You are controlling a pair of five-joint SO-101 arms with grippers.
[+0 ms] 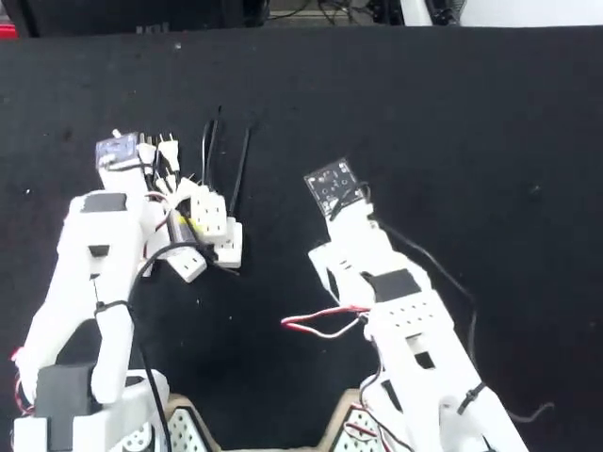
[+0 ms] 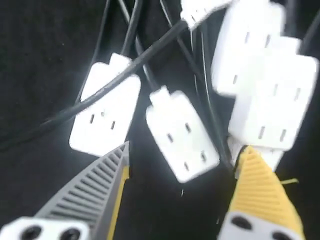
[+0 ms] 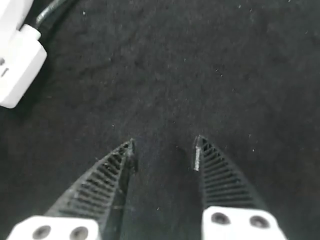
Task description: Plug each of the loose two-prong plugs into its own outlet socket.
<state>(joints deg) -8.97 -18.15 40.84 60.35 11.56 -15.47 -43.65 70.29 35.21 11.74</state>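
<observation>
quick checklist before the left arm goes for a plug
1. Left gripper open and holding nothing: ok.
2. Right gripper open and out of the way: ok, it is over bare table.
3. Gripper lined up on a plug: not ok, it hangs over the outlets; the loose plugs lie beyond them.
4. Outlet slots facing up: ok in the left wrist view.
5. Outlets free of cord: not ok, a black cord crosses one.
6. Any plug already seated: none in view.

A black cloth-covered table has tangled cables beyond its far edge.
</observation>
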